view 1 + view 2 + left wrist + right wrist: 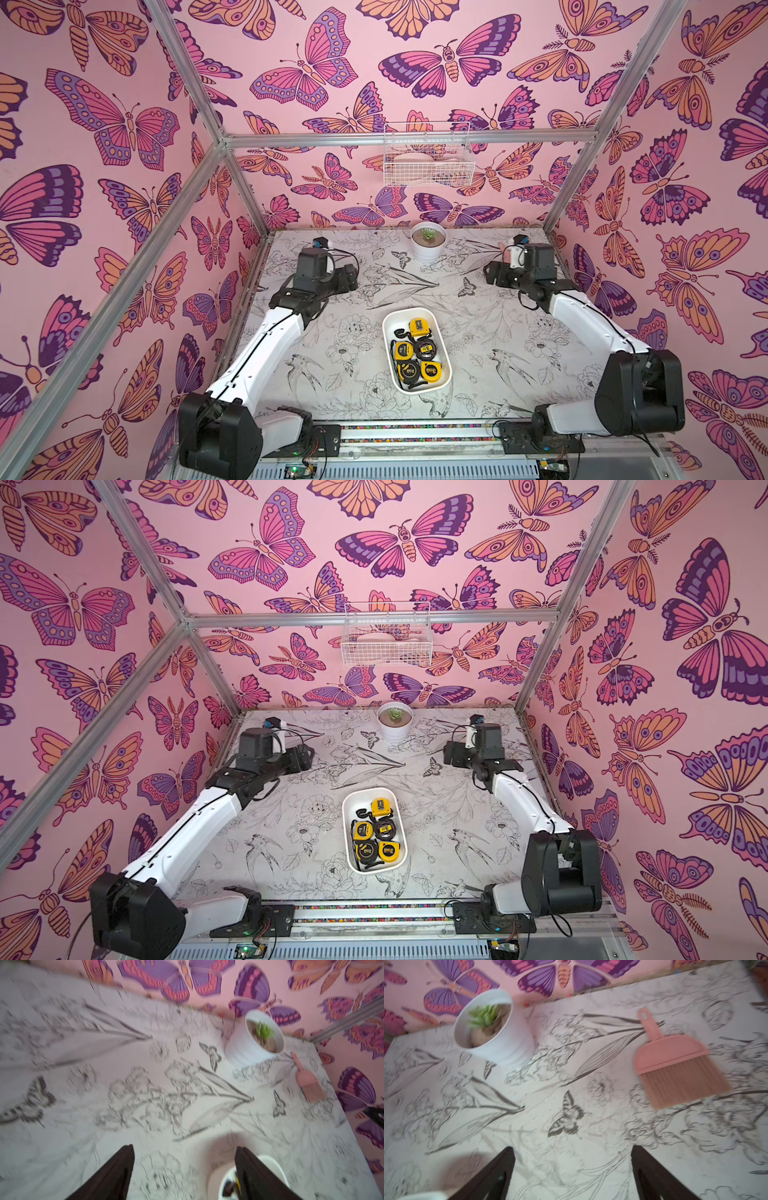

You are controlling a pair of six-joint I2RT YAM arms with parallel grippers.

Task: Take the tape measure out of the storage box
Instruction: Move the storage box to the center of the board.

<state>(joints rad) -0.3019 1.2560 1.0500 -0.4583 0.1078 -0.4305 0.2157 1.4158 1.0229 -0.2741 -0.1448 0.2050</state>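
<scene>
In the middle of the white tabletop with its black-line flower print [498, 332] we find the shallow white plastic storage box [395, 321], rounded at the corners. All five tape measures lie inside it, and none is out yet. Both arms sit well back toward the far wall. Here's the key read: the left gripper [184, 1147] shows its black jaws spread wide with only table between them. The right gripper [572, 1148] is the same, wide apart and carrying nothing, though both wrist views are smeared. So we judge this as the reach, with the pick to come. Our choice would be the yellow tape measure at the far end of the box [419, 327]. It has some bare box floor beside it, while the other four sit packed closer together nearer the robot. We'd come down from above with the jaws straddling its case. We'd keep off the black wrist loop [400, 333] just beside it, which could snag. Then it's straight up until we clear the rim, before any sideways travel. Room looks generous, with bare table on both sides of the box. The far side is busier: the round white plant pot holding a green succulent [428, 249] stands there, and the pink plastic hand brush [675, 1064] lies near the right arm. The aluminium frame posts [245, 187] hem the edges.
</scene>
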